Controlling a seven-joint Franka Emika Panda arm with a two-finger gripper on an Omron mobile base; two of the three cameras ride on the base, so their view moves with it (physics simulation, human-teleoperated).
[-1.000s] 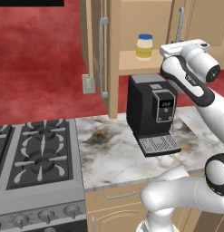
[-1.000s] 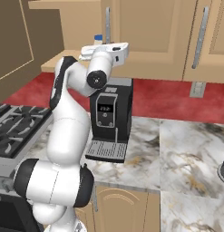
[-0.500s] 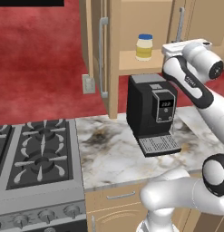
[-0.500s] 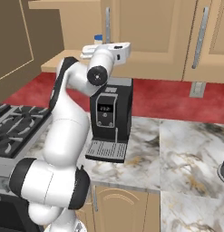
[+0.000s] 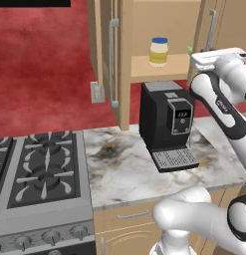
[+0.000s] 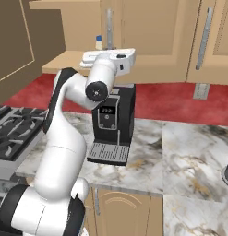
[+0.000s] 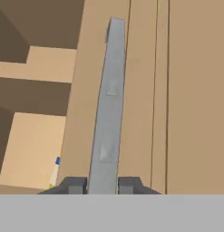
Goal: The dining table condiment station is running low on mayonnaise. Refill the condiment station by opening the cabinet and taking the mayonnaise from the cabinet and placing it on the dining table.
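The cabinet (image 5: pixel 144 20) hangs on the wall with its left door (image 5: pixel 105 45) swung wide open. On its inner shelf stands the mayonnaise (image 5: pixel 159 52), a pale-yellow jar with a blue lid; its lid (image 6: pixel 99 40) peeks out behind the arm. My gripper (image 7: pixel 102 185) is shut on the long silver handle (image 7: pixel 109 104) of the right door (image 6: pixel 147 37), with one finger tip on each side of the bar. A sliver of the mayonnaise (image 7: pixel 56 172) shows past the door's edge. The dining table is out of view.
A black coffee machine (image 5: pixel 167 124) stands on the marble counter (image 5: pixel 124 174) right under the cabinet. A gas stove (image 5: pixel 37 169) lies to its left. A small green item (image 5: pixel 189 50) sits on the shelf near the mayonnaise. More cabinet doors (image 6: pixel 210 37) continue to the right.
The hand and the right door's handle have shifted a little to the right in the left base view; the door has swung slightly. The jar has not moved.
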